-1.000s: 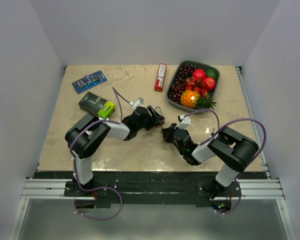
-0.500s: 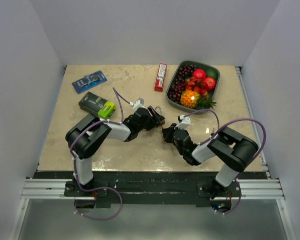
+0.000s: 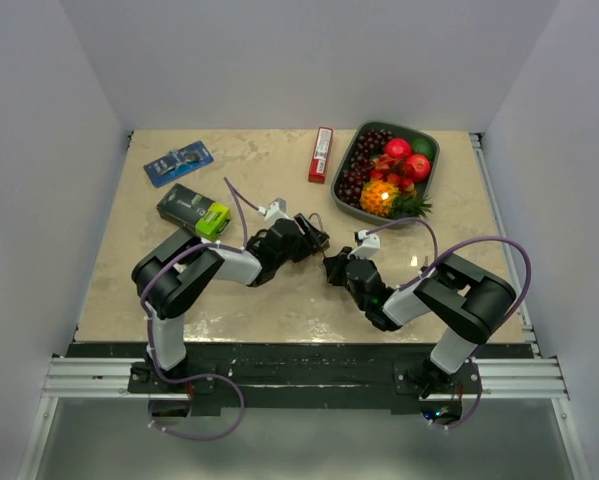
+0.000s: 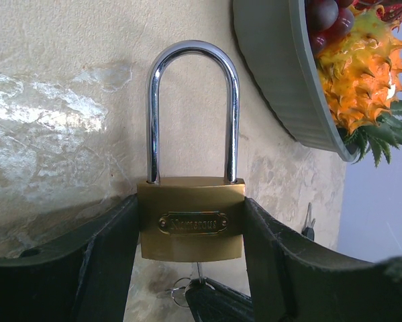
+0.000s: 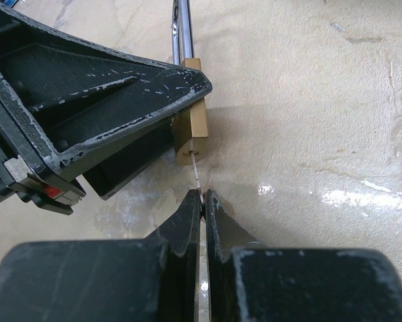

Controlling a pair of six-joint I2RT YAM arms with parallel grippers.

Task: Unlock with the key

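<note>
My left gripper (image 4: pixel 191 231) is shut on the brass padlock (image 4: pixel 191 218) and holds its body between both fingers; the steel shackle (image 4: pixel 192 107) is closed and points away over the table. My right gripper (image 5: pixel 203 196) is shut on the key (image 5: pixel 196 171), whose blade sits in the keyhole at the bottom of the padlock (image 5: pixel 189 127). In the left wrist view the key (image 4: pixel 200 272) and its ring show below the lock body. In the top view the two grippers (image 3: pixel 319 238) (image 3: pixel 334 265) meet at the table's middle.
A grey tray (image 3: pixel 344 170) of fruit stands at the back right, with its rim (image 4: pixel 274 74) close beyond the padlock. A red bar (image 3: pixel 321 154), a black box with a green block (image 3: pixel 194 208) and a blue packet (image 3: pixel 178 162) lie further back on the table.
The left gripper and padlock have not moved; the right gripper stays at the lock's base with the key. Nothing visibly changed.
</note>
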